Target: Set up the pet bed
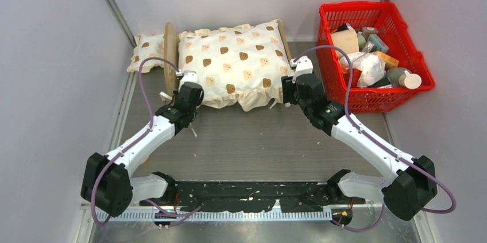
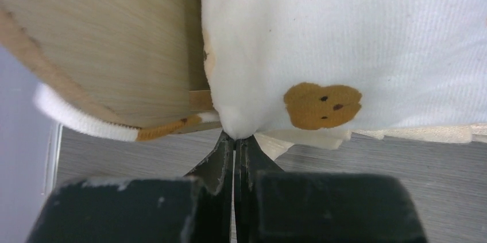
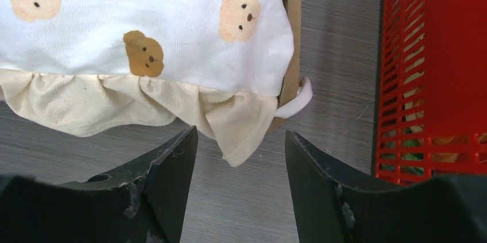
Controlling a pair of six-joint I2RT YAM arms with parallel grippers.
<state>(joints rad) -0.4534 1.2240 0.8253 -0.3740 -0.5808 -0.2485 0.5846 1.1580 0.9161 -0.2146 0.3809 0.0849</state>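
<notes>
The pet bed's light-wood headboard (image 1: pixel 170 53) stands on the left of the bed, with a footboard (image 1: pixel 282 39) on the right. The cream bear-print cushion (image 1: pixel 232 65) lies on the frame and hides the striped base. My left gripper (image 1: pixel 185 77) is at the cushion's near left corner. In the left wrist view it (image 2: pixel 234 139) is shut, pinching the cushion corner (image 2: pixel 235 122) next to the headboard (image 2: pixel 115 42). My right gripper (image 1: pixel 294 77) is open at the near right corner. In the right wrist view the cushion's ruffle (image 3: pixel 241 134) hangs between its fingers (image 3: pixel 172 162).
The small bear-print pillow (image 1: pixel 146 50) lies behind the headboard at the far left. A red basket (image 1: pixel 402 91) full of items stands at the right, close to my right arm; it also shows in the right wrist view (image 3: pixel 436 70). Grey walls stand on both sides.
</notes>
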